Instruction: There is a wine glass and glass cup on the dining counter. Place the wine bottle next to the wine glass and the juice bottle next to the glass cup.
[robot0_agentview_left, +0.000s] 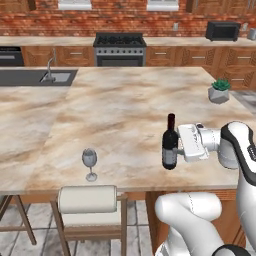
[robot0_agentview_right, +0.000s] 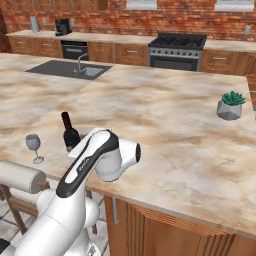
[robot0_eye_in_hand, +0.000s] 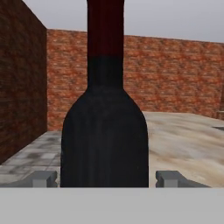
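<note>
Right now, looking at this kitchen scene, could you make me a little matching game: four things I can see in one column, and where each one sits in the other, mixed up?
Things:
1. wine bottle
2. wine glass
3. potted plant
4. faucet

Places:
A. at the sunken sink, far left of the dining counter
B. near the counter's front edge, above the stool
C. between the fingers of the pincer, upright above the counter
D. near the counter's right side, well behind the arm

Pairs: 1-C, 2-B, 3-D, 4-A
</note>
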